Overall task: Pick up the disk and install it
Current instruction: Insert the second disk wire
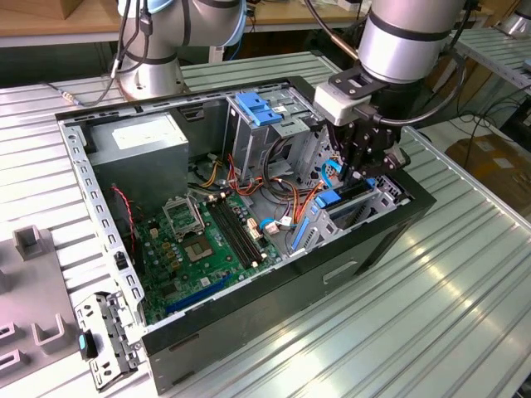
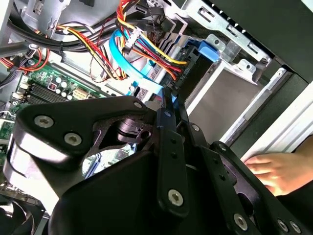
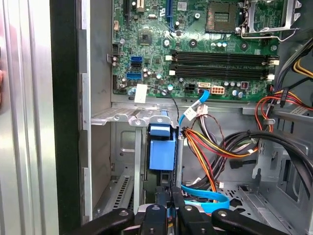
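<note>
Gripper (image 1: 366,176) down inside open computer case (image 1: 390,240), fingers nearly closed, pinching top edge of disk (image 3: 162,152). Disk stands on edge in drive bay, at 3 o'clock of motherboard (image 1: 203,240) in exterior view. Hand (image 2: 279,169) rests beside case.

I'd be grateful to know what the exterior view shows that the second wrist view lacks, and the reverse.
Exterior view: the whole open computer case, the grey power-supply box, the blue latch atop the metal cage, and the ribbed table.
Second wrist view: a person's hand beside the case's outer wall.
Both: the gripper down at the drive bay, a blue carrier there, the green motherboard, and coloured wires.
</note>
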Robot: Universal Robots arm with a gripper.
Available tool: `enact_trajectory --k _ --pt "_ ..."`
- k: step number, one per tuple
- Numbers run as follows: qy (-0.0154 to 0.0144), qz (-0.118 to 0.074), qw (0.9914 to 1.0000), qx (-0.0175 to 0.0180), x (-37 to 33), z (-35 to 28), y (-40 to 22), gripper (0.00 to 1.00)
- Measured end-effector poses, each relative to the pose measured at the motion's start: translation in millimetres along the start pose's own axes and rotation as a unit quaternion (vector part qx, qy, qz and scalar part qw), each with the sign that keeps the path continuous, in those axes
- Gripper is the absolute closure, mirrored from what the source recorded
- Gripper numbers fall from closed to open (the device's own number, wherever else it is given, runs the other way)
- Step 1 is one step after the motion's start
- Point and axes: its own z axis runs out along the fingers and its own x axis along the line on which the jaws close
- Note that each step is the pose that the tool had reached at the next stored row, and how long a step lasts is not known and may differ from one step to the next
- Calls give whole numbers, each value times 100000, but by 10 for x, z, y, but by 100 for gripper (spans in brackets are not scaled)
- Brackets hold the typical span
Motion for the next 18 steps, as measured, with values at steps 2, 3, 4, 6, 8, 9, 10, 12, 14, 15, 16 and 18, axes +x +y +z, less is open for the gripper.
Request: enact_trajectory --k 2,3,4,6,8,9,10,12,14,15,16,18 --pt "-168 20 100000 3 1 8 1 84" --pt "-271 31 100000 9 1 12 1 84" --pt "-314 39 99999 13 0 17 2 84" --pt "-447 56 99999 17 0 29 3 84" --pt "-549 73 99998 20 0 43 5 84" --pt "-615 81 99998 24 -1 51 6 84" --pt "-674 88 99998 26 -1 59 7 84" --pt "-744 99 99997 24 -2 67 8 84" --pt "-814 110 99997 28 -2 68 8 84" --pt "-878 119 99996 32 -2 69 9 84" --pt "-885 119 99996 31 -2 69 9 84" --pt "-889 120 99996 32 -2 69 9 84"
